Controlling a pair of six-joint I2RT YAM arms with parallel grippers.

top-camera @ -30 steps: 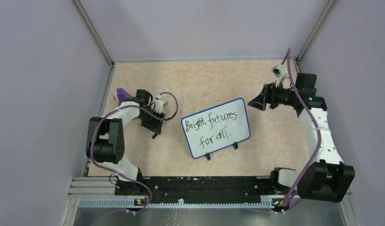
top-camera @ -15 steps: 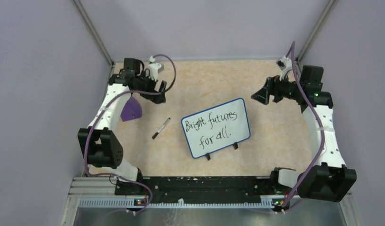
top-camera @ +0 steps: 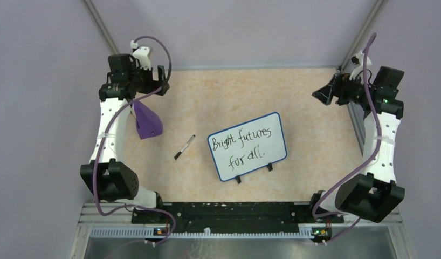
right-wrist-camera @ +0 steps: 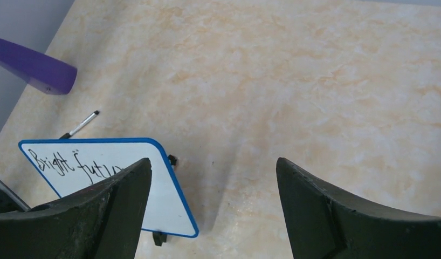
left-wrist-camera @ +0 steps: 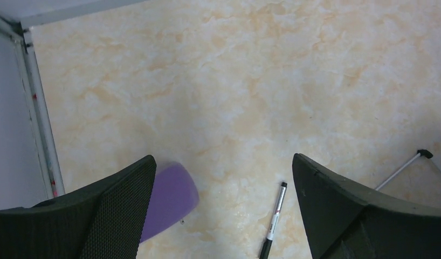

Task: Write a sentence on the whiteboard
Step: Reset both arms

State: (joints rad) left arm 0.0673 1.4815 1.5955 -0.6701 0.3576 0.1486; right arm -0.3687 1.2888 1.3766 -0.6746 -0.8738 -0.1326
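Observation:
The whiteboard (top-camera: 235, 168), white with a blue frame and two black feet, stands at the table's middle. The sentence (top-camera: 242, 144) "Bright futures for all." is on it in black, in two lines. A black marker (top-camera: 184, 147) lies on the table left of the board. My left gripper (top-camera: 160, 87) is open and empty, raised at the far left; its view shows the marker (left-wrist-camera: 275, 220) below. My right gripper (top-camera: 322, 94) is open and empty, raised at the far right. The right wrist view shows the board (right-wrist-camera: 164, 205) and part of the lettering (right-wrist-camera: 73, 164) behind the gripper (right-wrist-camera: 213, 161).
A purple wedge-shaped piece (top-camera: 146, 121) lies near the left wall, under the left arm; it also shows in the left wrist view (left-wrist-camera: 172, 194) and the right wrist view (right-wrist-camera: 38, 67). Grey walls enclose the table on three sides.
The left gripper has let go of the marker, which now lies on the table, and has risen to the far left corner. The right arm has drawn back to the far right.

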